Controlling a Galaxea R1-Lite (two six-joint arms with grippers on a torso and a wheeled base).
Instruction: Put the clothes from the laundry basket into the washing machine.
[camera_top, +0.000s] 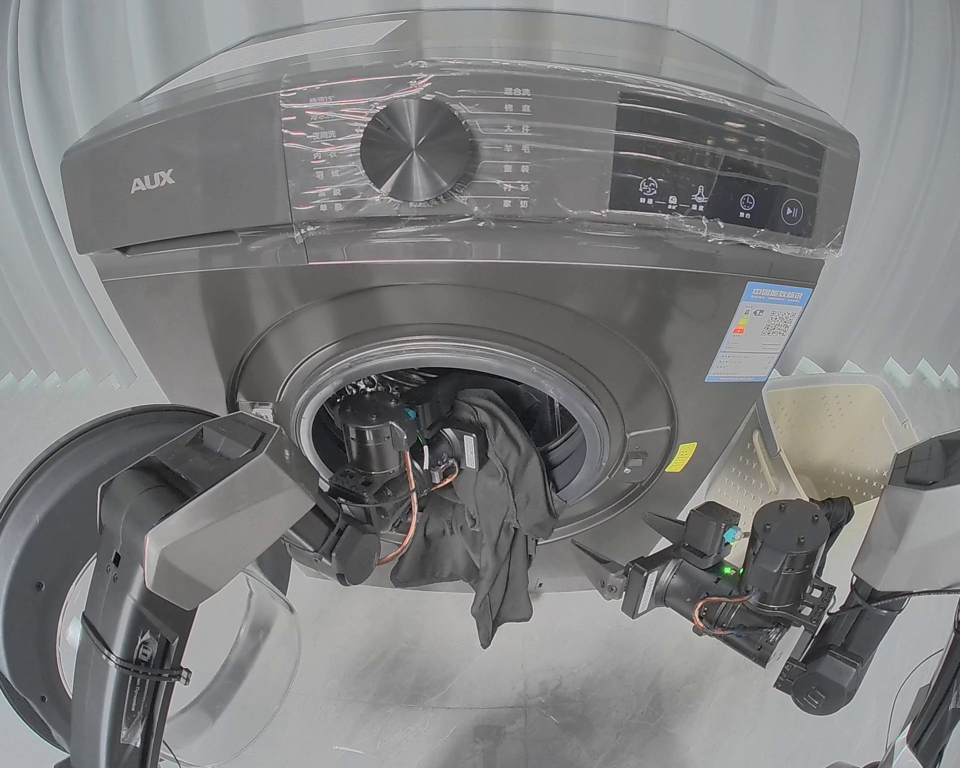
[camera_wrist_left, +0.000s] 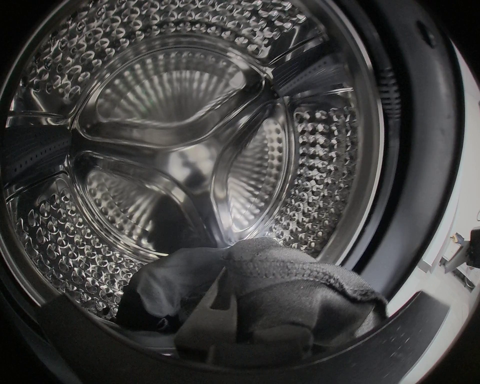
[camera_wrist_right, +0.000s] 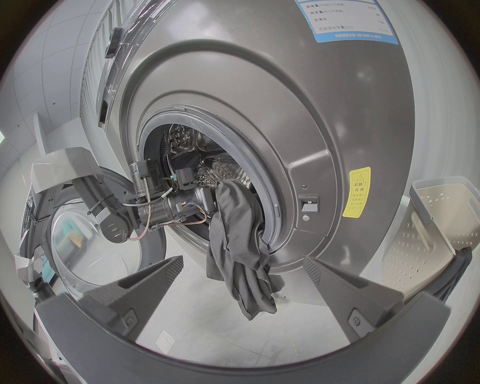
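Observation:
The washing machine (camera_top: 480, 330) stands with its round opening (camera_top: 450, 440) uncovered. My left arm reaches through it into the steel drum (camera_wrist_left: 190, 150). A dark grey garment (camera_top: 490, 520) is draped over that arm's wrist and the opening's rim, and its long end hangs outside toward the floor. Inside the drum, the garment's (camera_wrist_left: 300, 300) other end is bunched over my left gripper (camera_wrist_left: 240, 285), which is shut on it; one finger (camera_wrist_left: 210, 310) shows. My right gripper (camera_top: 618, 538) is held open low in front of the machine, just right of the hanging garment (camera_wrist_right: 240, 250) and apart from it.
The machine's door (camera_top: 60, 560) is swung wide open on the left, beside my left arm. A white perforated laundry basket (camera_top: 830, 440) stands tilted against the machine's right side, behind my right arm. Pale bare floor (camera_top: 450, 680) lies in front of the machine.

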